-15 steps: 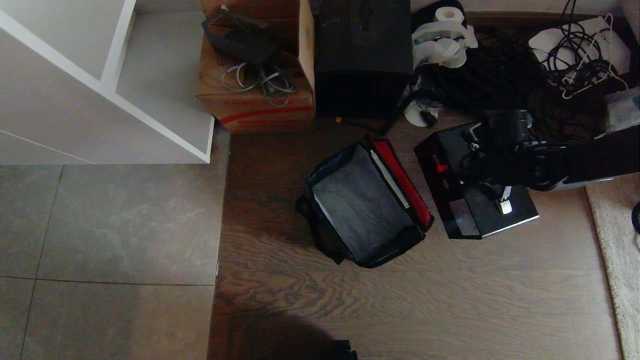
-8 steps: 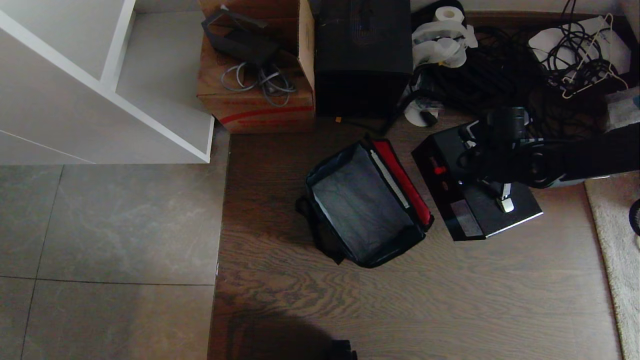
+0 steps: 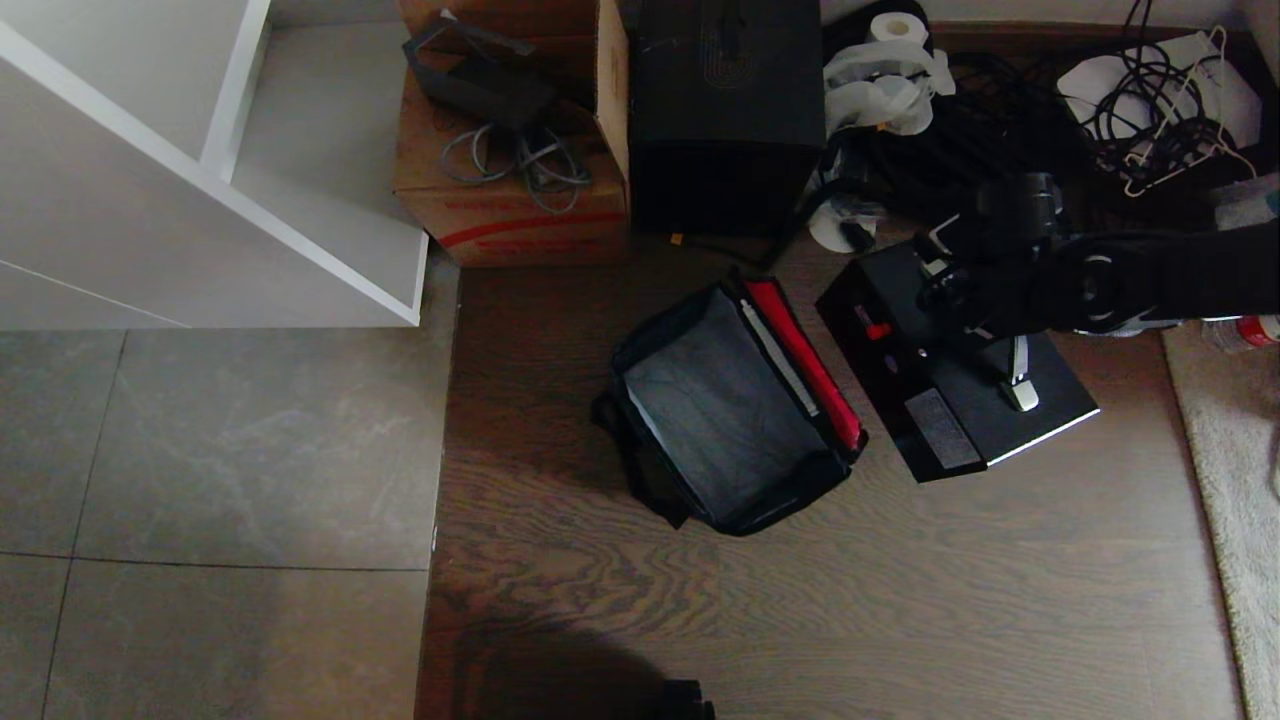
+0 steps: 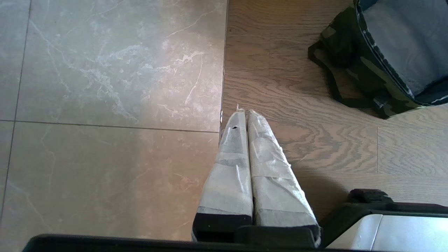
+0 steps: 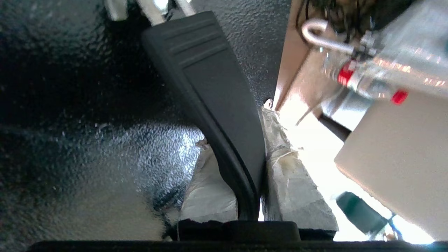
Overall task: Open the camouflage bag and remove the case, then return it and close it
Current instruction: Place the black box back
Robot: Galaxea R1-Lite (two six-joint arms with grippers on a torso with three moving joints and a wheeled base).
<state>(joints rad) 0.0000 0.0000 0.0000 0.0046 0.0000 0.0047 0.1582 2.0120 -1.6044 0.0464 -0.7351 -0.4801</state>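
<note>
The camouflage bag stands open on the wood floor, its red lid lining folded toward the right and its dark inside empty. Just right of it is the case, a black hard box with a red mark on its side. My right gripper reaches in from the right and is shut on the case's black handle, which passes between its taped fingers. My left gripper is parked low over the floor's tile-to-wood seam, shut and empty, with the bag's camouflage side ahead of it.
A brown cardboard box with cables on top and a taller black box stand behind the bag. A white shelf is at the left. Tangled cables and a paper roll lie at the back right; a pale rug borders the right.
My right arm has shifted toward the back with the case's handle in its grip. The case has turned a little, its near right corner swinging right and back. The bag has not moved.
</note>
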